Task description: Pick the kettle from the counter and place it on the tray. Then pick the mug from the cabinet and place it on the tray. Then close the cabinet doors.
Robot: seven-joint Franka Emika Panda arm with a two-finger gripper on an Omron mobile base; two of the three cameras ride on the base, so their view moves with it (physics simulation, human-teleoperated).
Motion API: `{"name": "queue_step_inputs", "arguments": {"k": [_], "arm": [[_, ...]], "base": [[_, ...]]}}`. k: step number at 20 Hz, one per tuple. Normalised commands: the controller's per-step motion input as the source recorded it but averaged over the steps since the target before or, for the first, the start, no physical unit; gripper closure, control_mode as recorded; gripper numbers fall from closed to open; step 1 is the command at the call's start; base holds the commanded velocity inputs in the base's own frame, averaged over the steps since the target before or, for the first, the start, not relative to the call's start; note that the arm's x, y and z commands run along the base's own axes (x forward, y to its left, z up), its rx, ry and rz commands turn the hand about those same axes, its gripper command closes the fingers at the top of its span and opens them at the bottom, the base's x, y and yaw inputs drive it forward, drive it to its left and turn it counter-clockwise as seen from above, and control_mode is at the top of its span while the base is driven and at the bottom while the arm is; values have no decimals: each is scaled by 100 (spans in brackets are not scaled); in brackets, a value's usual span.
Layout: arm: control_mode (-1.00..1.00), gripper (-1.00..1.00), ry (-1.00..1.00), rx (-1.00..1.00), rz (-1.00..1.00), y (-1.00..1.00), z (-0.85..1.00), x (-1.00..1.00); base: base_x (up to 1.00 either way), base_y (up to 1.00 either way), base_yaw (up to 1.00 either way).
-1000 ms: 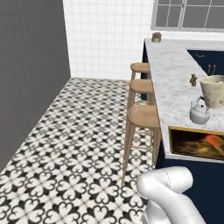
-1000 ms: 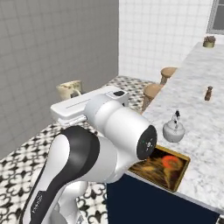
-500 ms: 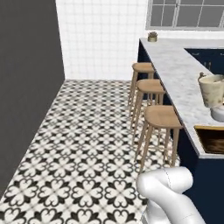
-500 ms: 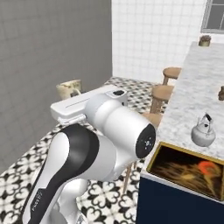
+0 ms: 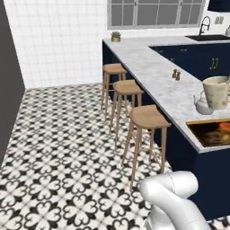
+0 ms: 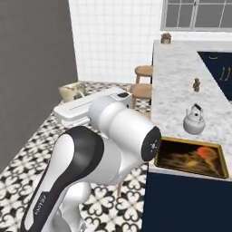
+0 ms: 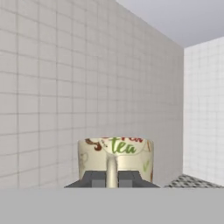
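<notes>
- Hand view: end effector (image 7: pixel 112 179) fully closed on the mug (image 7: pixel 115 159), fingers pinching its handle; "tea" lettering faces the camera.
- Right base view: mug (image 6: pixel 71 92) carried out over the floor, well left of the tray (image 6: pixel 192 157).
- Tray sits on the table (image 6: pixel 181 77) edge, kettle (image 6: pixel 195 120) just beyond it, not on it.
- Next move: swing right towards the tray.
- Left base view makes the held mug look big beside the kettle.

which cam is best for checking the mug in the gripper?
Hand view: the mug sits close and centred, its handle pinched by the shut gripper, "tea" lettering readable. Right base view shows it small and partly hidden behind the arm.
</notes>
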Motion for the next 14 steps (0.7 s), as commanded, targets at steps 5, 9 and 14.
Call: {"name": "queue_step_inputs", "arguments": {"k": [5, 9, 14], "arm": [[100, 100, 0, 0, 0, 0, 0, 0], [100, 100, 0, 0, 0, 0, 0, 0], [100, 100, 0, 0, 0, 0, 0, 0]], "base": [[5, 48, -47], [13, 51, -45], [39, 60, -37]]}}
